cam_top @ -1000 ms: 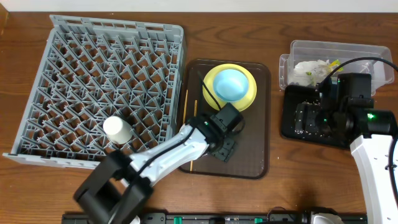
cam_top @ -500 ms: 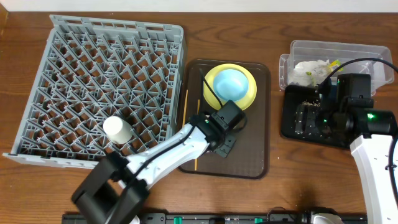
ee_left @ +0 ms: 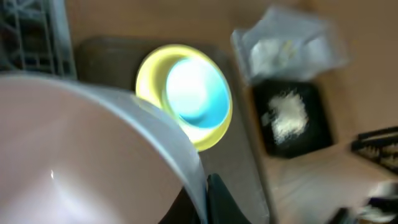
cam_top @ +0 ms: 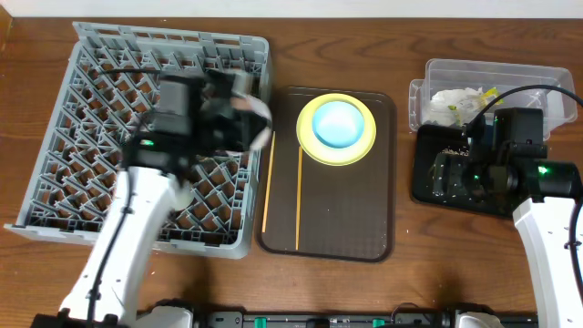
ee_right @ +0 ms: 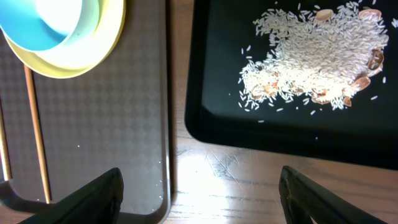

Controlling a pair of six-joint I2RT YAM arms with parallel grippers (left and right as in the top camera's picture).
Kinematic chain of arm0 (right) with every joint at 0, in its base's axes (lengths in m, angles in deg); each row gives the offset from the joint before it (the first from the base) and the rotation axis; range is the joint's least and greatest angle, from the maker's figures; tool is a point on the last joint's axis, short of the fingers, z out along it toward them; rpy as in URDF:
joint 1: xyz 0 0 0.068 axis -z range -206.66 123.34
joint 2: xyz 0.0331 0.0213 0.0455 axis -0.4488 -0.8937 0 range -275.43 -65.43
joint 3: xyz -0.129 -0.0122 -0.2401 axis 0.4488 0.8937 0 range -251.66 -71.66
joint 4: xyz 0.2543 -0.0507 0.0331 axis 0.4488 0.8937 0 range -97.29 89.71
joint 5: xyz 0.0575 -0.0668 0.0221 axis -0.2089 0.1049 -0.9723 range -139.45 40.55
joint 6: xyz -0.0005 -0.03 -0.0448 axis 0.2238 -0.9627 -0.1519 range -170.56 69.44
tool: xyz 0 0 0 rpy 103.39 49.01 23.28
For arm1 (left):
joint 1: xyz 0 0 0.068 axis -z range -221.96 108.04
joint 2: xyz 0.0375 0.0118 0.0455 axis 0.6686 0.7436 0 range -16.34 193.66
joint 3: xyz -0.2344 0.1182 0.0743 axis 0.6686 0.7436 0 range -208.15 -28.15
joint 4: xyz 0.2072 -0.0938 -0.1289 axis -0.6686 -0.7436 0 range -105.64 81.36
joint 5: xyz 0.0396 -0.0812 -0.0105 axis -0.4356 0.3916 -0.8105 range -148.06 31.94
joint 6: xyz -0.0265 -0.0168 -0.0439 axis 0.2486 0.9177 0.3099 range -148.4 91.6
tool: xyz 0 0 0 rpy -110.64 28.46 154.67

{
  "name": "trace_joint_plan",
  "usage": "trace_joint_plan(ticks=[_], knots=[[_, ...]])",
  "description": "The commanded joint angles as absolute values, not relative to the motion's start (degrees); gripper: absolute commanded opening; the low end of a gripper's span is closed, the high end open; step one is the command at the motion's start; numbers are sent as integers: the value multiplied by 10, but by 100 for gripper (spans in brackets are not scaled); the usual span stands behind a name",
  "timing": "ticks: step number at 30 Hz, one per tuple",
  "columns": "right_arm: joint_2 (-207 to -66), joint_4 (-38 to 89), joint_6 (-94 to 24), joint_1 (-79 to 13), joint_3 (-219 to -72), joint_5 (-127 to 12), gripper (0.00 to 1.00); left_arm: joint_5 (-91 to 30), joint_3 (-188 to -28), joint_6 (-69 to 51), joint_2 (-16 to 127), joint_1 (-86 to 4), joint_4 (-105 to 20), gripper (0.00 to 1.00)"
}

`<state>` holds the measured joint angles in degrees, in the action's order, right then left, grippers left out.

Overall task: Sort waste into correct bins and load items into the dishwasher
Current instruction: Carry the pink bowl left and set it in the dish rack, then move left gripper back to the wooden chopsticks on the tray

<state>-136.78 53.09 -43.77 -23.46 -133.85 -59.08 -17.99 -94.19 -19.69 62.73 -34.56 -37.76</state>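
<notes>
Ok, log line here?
left end effector holding white-pinkish bowl over grey plastic dish rack; right end effector open above glossy black tray; light blue bowl on round yellow plate

Even bright light, left wrist view blurred

The left arm [cam_top: 118, 239] has a long white link and a black wrist block, both blurred. The right arm [cam_top: 547, 239] is also white, with a boxy black wrist, a small green light [cam_top: 544, 169] and a thin black cable [cam_top: 533, 87]. Its fingers [ee_right: 93, 194] are dark.
</notes>
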Motion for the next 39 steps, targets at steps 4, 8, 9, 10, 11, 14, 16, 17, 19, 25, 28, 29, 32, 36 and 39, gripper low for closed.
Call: trace_joint_plan(ticks=[4, 8, 9, 10, 11, 14, 16, 17, 19, 25, 28, 29, 32, 36, 39], knots=[[-1361, 532, -434, -225, -1349, -596, 78, 120, -948, -209, 688, -520, -352, 6], [-1361, 533, -434, -225, -1349, -596, 77, 198, -948, -208, 755, -580, -327, 6], [-1361, 533, -434, -225, -1349, -596, 77, 221, -948, -208, 777, -594, -316, 6], [-1361, 534, -434, -225, -1349, -596, 77, 236, -948, -207, 790, -602, -308, 6], [-1361, 534, -434, -225, -1349, -596, 77, 254, -948, -207, 809, -612, -297, 6], [-1361, 534, -434, -225, -1349, -596, 77, 275, -948, -206, 856, -640, -279, 6], [-1361, 535, -434, -225, -1349, -596, 77, 275, -948, -207, 876, -655, -276, 6], [-1361, 536, -434, -225, -1349, -596, 77, 275, -948, -207, 886, -662, -276, 6], [-1361, 537, -434, -225, -1349, -596, 77, 274, -948, -207, 901, -678, -273, 7], [-1361, 539, -434, -225, -1349, -596, 76, 224, -948, -207, 913, -731, -274, 43], [-1361, 540, -434, -225, -1349, -596, 76, 218, -948, -207, 913, -755, -274, 70], [-1361, 540, -434, -225, -1349, -596, 76, 218, -948, -207, 913, -763, -276, 74], [-1361, 541, -434, -225, -1349, -596, 76, 218, -948, -206, 910, -778, -280, 84], [-1361, 545, -434, -225, -1349, -596, 78, 156, -948, -203, 873, -800, -304, 88], [-1361, 542, -434, -225, -1349, -590, 80, 70, -948, -212, 809, -801, -338, 89]])
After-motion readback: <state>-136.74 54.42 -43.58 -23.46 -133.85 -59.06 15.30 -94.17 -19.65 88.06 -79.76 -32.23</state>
